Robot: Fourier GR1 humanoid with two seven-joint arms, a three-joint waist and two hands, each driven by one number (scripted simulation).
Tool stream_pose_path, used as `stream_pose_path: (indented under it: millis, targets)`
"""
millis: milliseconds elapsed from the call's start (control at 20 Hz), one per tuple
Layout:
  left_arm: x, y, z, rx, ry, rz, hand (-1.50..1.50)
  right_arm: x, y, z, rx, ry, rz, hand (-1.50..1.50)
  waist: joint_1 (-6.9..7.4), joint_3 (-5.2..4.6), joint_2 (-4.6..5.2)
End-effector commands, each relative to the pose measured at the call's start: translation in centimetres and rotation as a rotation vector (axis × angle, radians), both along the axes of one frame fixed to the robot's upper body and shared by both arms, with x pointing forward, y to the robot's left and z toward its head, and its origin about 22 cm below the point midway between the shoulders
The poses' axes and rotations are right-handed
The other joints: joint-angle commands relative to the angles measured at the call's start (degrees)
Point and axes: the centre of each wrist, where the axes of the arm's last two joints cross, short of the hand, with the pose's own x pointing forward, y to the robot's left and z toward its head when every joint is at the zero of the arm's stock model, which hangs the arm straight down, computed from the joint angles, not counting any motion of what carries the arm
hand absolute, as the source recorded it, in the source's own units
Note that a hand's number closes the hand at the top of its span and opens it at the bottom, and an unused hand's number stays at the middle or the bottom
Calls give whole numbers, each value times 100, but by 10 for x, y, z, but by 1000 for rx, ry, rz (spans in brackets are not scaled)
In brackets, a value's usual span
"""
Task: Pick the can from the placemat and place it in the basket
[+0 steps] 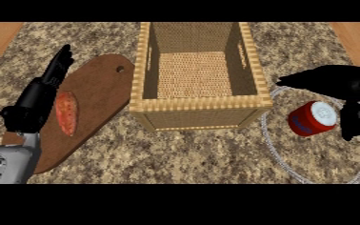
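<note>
One can (313,118), one basket (200,105), one edge-cropped placemat (281,145); right robot hand (336,81) splays open over can, left robot hand (49,83) rests open.

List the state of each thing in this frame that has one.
can: on the placemat, outside the basket.
basket: upright, nothing inside.
right hand: open, over the can, not curled round it.
left hand: open, resting at the view's left, fingers up.
cutting board: lying flat, orange-red food on it.
</note>
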Motion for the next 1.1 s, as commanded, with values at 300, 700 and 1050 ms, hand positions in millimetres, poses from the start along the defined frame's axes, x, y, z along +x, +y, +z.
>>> stream_pose_path:
  millis: [300, 700, 1050]
  targets:
    - [-1, -12, -2, -9, 1, 4, 0, -1, -12, -29, 37, -41, 15, -150, -22, -2, -10]
    - [-6, -1, -10, 5, 3, 2, 0, -23, -11, -58, 66, -22, 20, -150, -59, -3, -19]
    - [5, -6, -1, 1, -1, -10, 0, -3, -34, -65, 48, -11, 5, -150, -17, -2, -3]
